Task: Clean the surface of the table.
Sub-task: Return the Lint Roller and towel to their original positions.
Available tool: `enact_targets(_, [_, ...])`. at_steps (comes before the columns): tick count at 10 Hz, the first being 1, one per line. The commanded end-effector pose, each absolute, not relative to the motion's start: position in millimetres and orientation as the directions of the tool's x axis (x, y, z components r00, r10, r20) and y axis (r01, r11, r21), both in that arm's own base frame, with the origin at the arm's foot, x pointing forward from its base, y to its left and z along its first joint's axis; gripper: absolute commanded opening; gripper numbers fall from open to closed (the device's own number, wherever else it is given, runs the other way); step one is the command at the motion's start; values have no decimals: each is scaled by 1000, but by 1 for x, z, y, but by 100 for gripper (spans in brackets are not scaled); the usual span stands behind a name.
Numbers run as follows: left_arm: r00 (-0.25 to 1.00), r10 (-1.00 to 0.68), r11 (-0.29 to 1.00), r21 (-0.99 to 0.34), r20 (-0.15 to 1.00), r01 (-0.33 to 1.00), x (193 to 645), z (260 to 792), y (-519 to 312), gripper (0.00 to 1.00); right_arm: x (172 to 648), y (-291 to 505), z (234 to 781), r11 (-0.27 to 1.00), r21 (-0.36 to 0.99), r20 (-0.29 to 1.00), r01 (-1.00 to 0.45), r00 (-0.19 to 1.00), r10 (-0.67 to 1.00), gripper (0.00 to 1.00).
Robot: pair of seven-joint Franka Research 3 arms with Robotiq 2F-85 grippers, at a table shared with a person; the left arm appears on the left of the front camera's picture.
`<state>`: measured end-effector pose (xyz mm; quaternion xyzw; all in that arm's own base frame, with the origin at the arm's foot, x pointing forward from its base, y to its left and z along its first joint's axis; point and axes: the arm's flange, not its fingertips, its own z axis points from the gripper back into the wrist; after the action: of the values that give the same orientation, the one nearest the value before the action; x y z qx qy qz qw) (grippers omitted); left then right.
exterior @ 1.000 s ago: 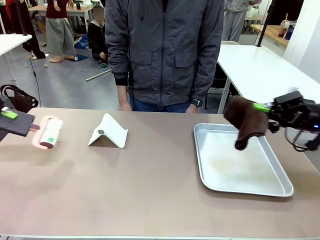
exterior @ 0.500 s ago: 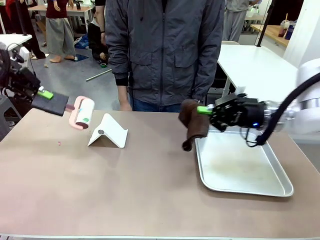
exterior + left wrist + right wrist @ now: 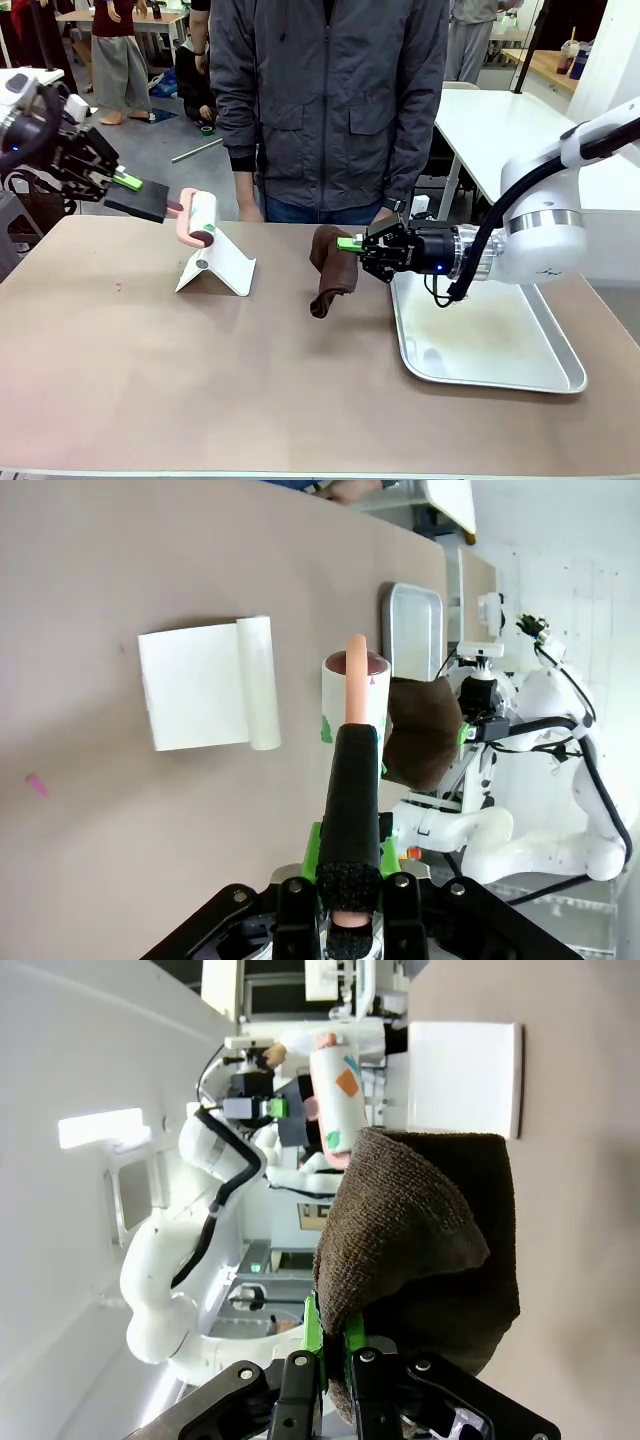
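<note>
Two tools are up in the air over the table [image 3: 150, 380], and neither touches its brown top yet: your left gripper [image 3: 128, 182] is clamped on the black handle of a pink lint roller [image 3: 198, 216], which hangs above the white folded stand [image 3: 216, 264] at the far left, while your right gripper [image 3: 350, 244] is pinched shut on a dark brown cloth [image 3: 330, 270] that droops toward the surface just left of the metal tray [image 3: 560, 375]. You will probably want the cloth down flat before wiping; held by one corner as it is, it may bunch and drag instead of sweeping, and a low pass to the right could catch the tray's rim and shove it. Watch the roller too, since lowering it where it is would hit the stand and could tip or slide it. A person [image 3: 330, 100] stands close at the far edge between both arms, so keep sweeps short of that side
</note>
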<state>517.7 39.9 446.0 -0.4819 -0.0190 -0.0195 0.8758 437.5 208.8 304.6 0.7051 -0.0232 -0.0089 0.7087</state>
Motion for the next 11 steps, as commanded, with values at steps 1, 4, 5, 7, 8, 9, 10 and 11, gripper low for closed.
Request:
enact_targets(1, [998,-12,531,-845,69,66,517,453,57,22,441,193,318,-38,999,-3,-2,992,-128,9])
enact_targets(4, [999,-12,537,-842,53,51,518,445,44,22,442,201,305,1,1000,15,-15,997,-75,9])
enact_targets(5, [996,-42,572,-815,82,91,523,450,32,22,439,201,308,66,997,34,-28,995,-89,9])
enact_targets(7, [994,-75,648,-753,85,113,531,462,4,22,443,207,302,113,993,46,-30,990,-135,9])
enact_targets(8, [994,-76,689,-717,72,105,536,466,-6,22,444,209,298,142,989,54,-32,987,-154,9])
enact_targets(9, [998,-56,726,-684,40,68,542,467,-17,22,445,210,296,165,986,60,-33,984,-167,9])
enact_targets(10, [998,-51,754,-655,22,53,544,464,-29,22,444,214,297,189,980,106,-68,974,-200,9])
enact_targets(11, [997,-71,767,-639,3,57,546,459,-42,22,446,222,295,217,973,121,-79,975,-186,9])
